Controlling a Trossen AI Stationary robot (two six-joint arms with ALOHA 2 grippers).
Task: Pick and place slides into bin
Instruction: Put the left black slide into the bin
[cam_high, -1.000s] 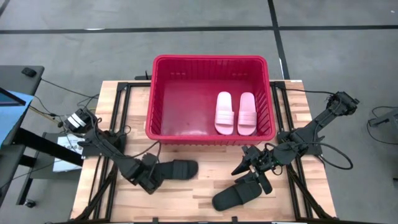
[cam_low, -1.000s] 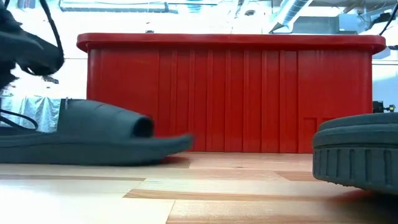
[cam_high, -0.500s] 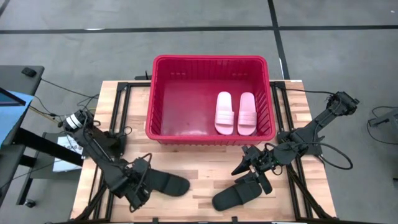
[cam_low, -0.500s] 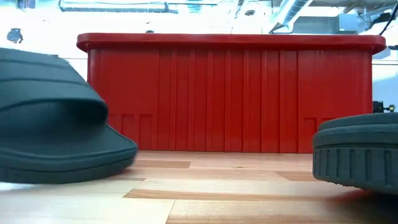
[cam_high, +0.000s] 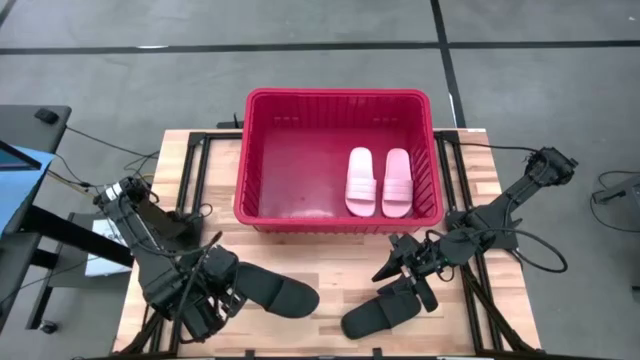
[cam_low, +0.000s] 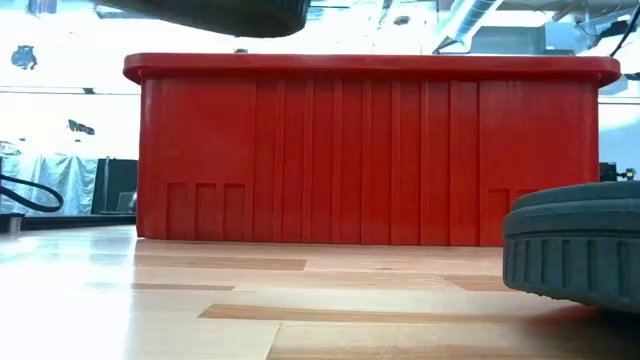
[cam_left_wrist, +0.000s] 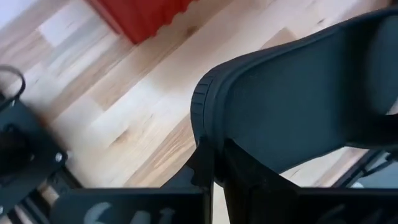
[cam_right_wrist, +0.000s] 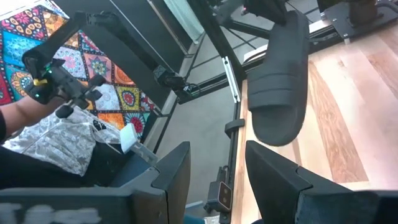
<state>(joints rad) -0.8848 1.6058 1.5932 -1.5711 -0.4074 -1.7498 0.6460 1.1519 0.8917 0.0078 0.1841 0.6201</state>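
Partly cropped, black slide hangs from left end effector.

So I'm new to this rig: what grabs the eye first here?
The big red bin at the table's far side, with two pale pink slides side by side inside. Then a black slide raised off the table in the left pincer, near the front left; another black slide lies beside the right pincer.
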